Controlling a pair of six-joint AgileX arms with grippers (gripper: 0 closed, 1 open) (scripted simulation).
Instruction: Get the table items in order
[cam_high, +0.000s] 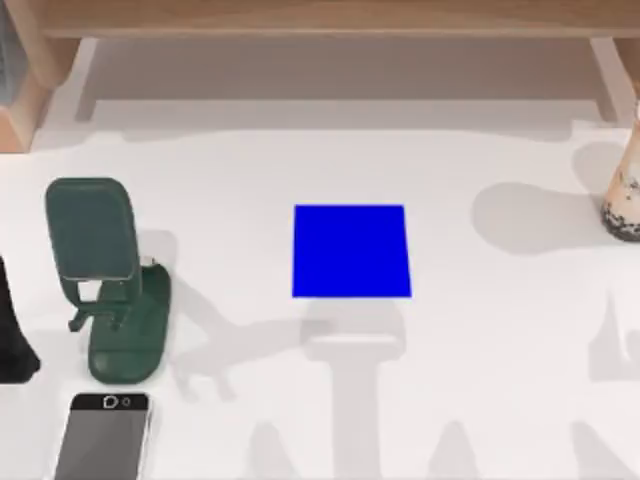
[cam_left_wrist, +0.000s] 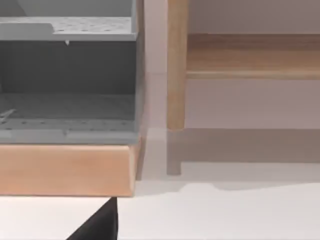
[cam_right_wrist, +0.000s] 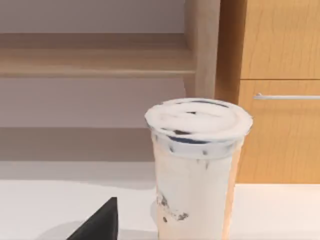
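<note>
We could not tell our fingers' state, though the milk-tea cup (cam_right_wrist: 197, 165) stood upright near our right wrist camera.

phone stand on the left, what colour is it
Dark green; the phone stand shows best in the top view, just behind the phone.

A long wooden shelf (cam_high: 330, 18) is running along the far side, resting on wooden legs. A grey perforated box (cam_left_wrist: 67, 75) is sitting on a wooden block. A wooden cabinet (cam_right_wrist: 280, 90) with a metal handle (cam_right_wrist: 287, 96) is standing behind.
</note>
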